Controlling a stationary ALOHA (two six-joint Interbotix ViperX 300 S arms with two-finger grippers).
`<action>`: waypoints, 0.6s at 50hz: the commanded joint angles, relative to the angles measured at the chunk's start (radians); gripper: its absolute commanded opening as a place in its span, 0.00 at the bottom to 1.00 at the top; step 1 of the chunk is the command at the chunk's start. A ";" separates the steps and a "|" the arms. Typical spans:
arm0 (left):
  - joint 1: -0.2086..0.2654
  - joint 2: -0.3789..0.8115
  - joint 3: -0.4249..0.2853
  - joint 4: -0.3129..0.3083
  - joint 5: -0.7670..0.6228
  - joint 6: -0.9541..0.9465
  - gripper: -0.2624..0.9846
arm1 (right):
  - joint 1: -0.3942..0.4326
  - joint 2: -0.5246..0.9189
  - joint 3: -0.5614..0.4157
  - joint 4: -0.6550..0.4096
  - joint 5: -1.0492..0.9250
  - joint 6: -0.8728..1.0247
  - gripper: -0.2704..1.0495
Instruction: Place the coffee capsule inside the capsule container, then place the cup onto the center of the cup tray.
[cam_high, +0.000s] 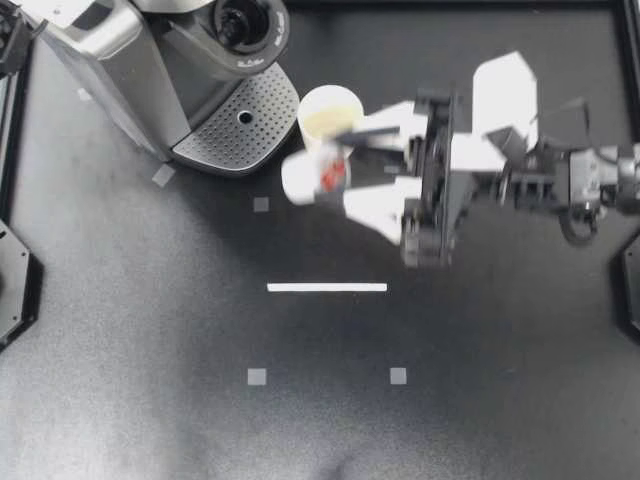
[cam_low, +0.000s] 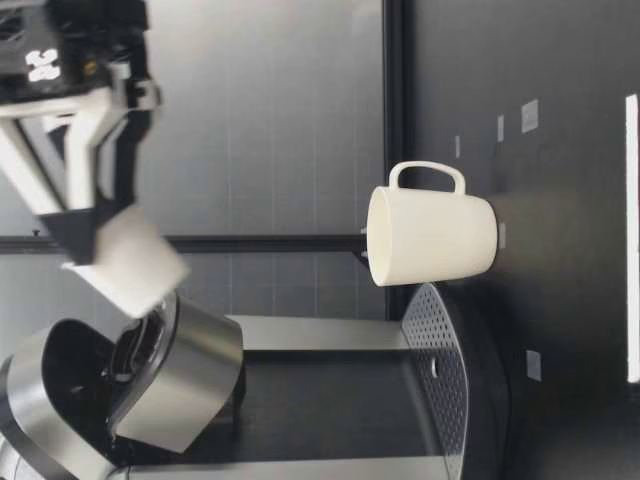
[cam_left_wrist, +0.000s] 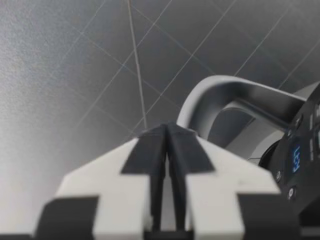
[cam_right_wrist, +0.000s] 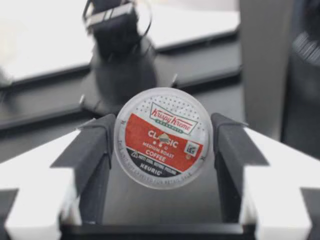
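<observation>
Coffee capsule (cam_high: 312, 177) is hanging in the air, pinched at its sides between both fingers of my right claw (cam_high: 325, 168). Its foil lid is facing back toward the wrist and its body is tilting in the low view. From above it is hovering just beside the mug (cam_high: 331, 112) and well apart from the capsule container (cam_high: 243, 24), the dark round chamber gaping open under the raised lid (cam_low: 190, 375) of the coffee machine (cam_high: 120, 60). To do this step well, I am judging that the arm should be carrying the capsule high over the mug and the perforated cup tray (cam_high: 225, 135). It should then be lining it up squarely over the chamber, bringing the narrow end down first and releasing only once it is seated, since a tilted drop is likely to be catching on the rim. The mug is standing upright on the surface (cam_high: 480, 400), just beside the tray's edge, so a low sweep is risking a knock. My left claw (cam_left_wrist: 167, 145) is pressed closed on nothing, with what looks like part of the machine showing beside it. The surface is matte black, carrying a white tape strip (cam_high: 326, 287) and small grey tape squares (cam_high: 257, 376). Behind it a grey panelled wall (cam_low: 270, 120) is closing off the room.
</observation>
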 joint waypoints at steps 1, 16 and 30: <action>0.020 -0.021 -0.014 -0.006 -0.034 -0.048 0.30 | -0.049 -0.035 -0.046 -0.003 -0.031 -0.020 0.55; 0.018 -0.227 0.026 -0.017 -0.370 -0.419 0.30 | -0.164 0.014 -0.201 -0.003 0.028 -0.192 0.55; 0.020 -0.308 0.074 -0.017 -0.416 -0.482 0.30 | -0.193 0.109 -0.327 -0.003 0.127 -0.287 0.55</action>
